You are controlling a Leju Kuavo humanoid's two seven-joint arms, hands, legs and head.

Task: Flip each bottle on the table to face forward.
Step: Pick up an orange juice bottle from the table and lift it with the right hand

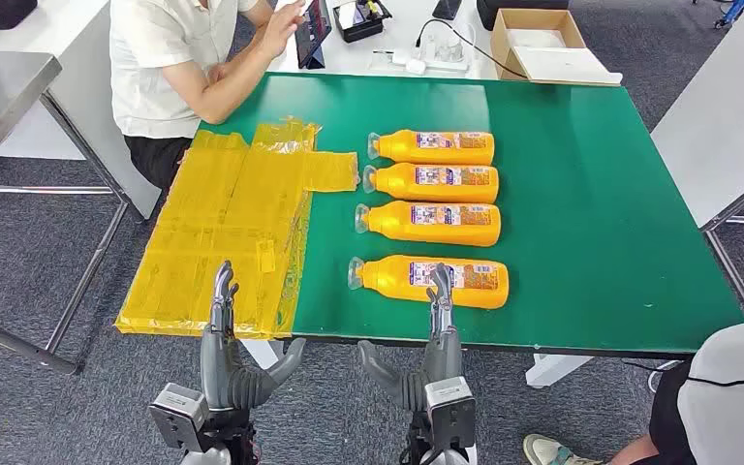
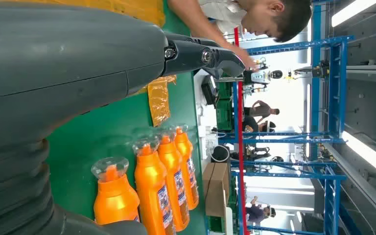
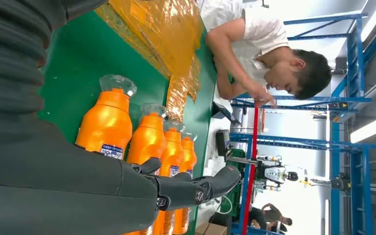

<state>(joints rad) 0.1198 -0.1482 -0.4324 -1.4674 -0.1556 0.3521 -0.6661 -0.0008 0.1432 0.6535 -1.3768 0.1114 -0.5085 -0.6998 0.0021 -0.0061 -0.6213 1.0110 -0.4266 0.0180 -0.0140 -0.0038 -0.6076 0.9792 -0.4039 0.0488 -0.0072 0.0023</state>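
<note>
- Four orange bottles lie on their sides in a column on the green desk (image 1: 591, 194), caps toward the yellow sheeting (image 1: 223, 223), labels showing upward.
- The nearest bottle (image 1: 465, 283) lies just inside the desk's near edge; the second bottle (image 1: 436, 223), third bottle (image 1: 436, 182) and farthest bottle (image 1: 441, 147) run from it toward the far edge, each close beside the next but apart.
- All four look alike in pose, so I cannot tell any as already turned; my judgement is that the flipping has barely begun, or not at all, and all four are left to do.
- The left hand (image 1: 221, 325) is raised at the near edge over the yellow sheeting, fingers straight and spread, holding nothing.
- The right hand (image 1: 440, 320) is raised at the near edge in front of the nearest bottle, fingers extended and apart, empty; whether its fingertips touch the bottle I cannot tell.
- A person (image 1: 170, 68) sits at the far left corner, busy with a tablet.
</note>
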